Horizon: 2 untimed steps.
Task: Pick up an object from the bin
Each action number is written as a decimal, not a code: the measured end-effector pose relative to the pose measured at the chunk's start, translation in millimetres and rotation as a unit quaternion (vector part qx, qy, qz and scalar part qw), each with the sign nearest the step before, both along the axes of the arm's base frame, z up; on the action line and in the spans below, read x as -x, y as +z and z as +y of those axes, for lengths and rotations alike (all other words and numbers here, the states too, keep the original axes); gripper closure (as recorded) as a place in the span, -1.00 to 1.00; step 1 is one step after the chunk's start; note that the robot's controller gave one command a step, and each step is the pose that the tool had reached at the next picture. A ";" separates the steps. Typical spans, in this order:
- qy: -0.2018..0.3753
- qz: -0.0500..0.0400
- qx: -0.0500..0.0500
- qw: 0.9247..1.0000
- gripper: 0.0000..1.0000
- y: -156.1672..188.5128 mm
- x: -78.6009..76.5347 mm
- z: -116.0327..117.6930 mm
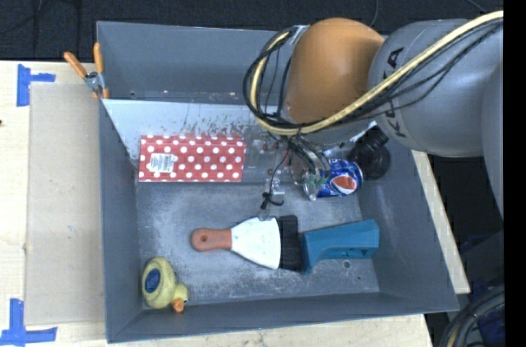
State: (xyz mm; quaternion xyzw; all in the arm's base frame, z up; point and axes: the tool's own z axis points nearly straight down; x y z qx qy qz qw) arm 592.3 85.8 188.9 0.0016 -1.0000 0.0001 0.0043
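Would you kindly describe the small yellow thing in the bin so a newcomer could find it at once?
Take the grey metal bin and look to its lower left corner in the camera view, below the red box with white dots. There lies a small rounded yellow thing with a blue disc on its face. Nothing else in the bin is yellow.
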 end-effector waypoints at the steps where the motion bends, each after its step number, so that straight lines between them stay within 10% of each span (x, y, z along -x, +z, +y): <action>1: -0.001 -0.004 0.000 1.000 -1.00 5.0 -1.4 -0.5; 2: -0.009 -0.003 -0.001 1.000 -1.00 -67.1 15.2 35.3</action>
